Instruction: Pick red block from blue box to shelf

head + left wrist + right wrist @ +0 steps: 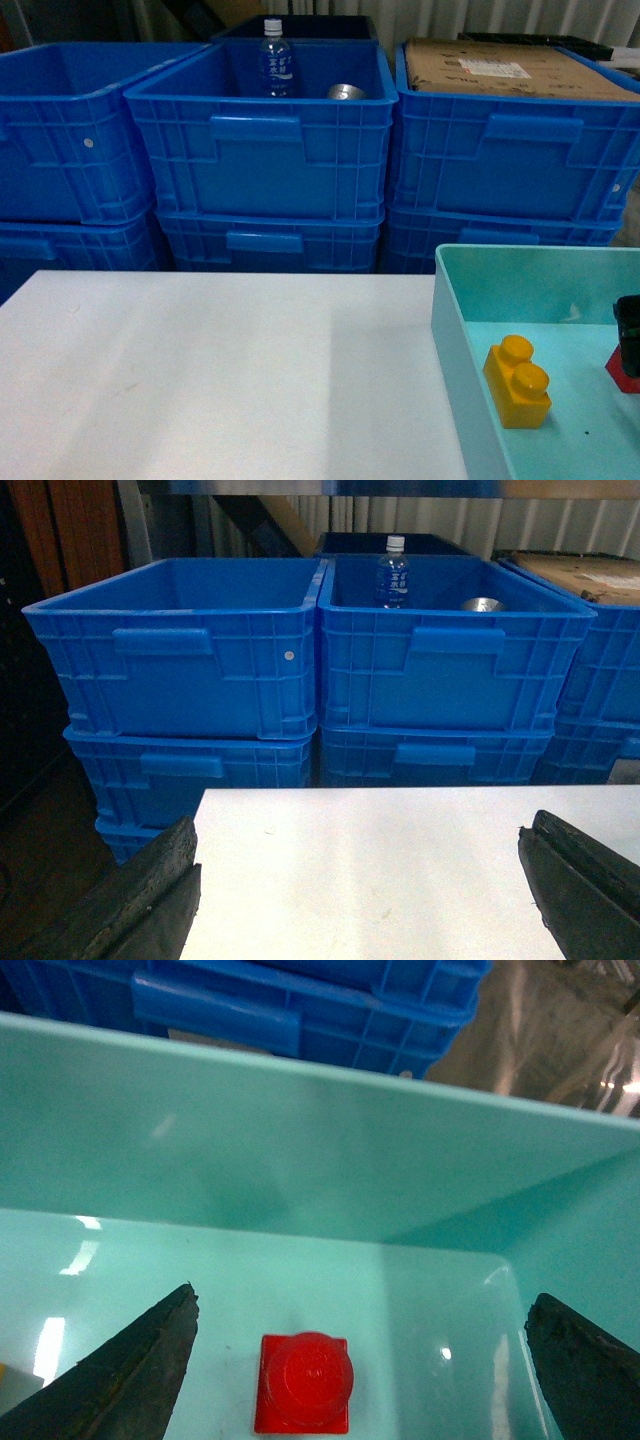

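I had the right claw [360, 1360] spread over the red block [304, 1397]: light, hard, slick plastic; I'd pinch its flat sides.

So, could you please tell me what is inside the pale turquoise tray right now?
The turquoise tray holds a yellow brick and the red block, sitting between the open right gripper fingers. Its right part is out of view.

From my head view the red block [622, 372] is mostly chopped off by the right edge, with my right claw [628, 335] just a dark sliver over it. The blue box [450, 330] runs off frame too. In both wrist views only my finger tips [130, 1370] poke in from below. The bottle [276, 60] label is too small to read.
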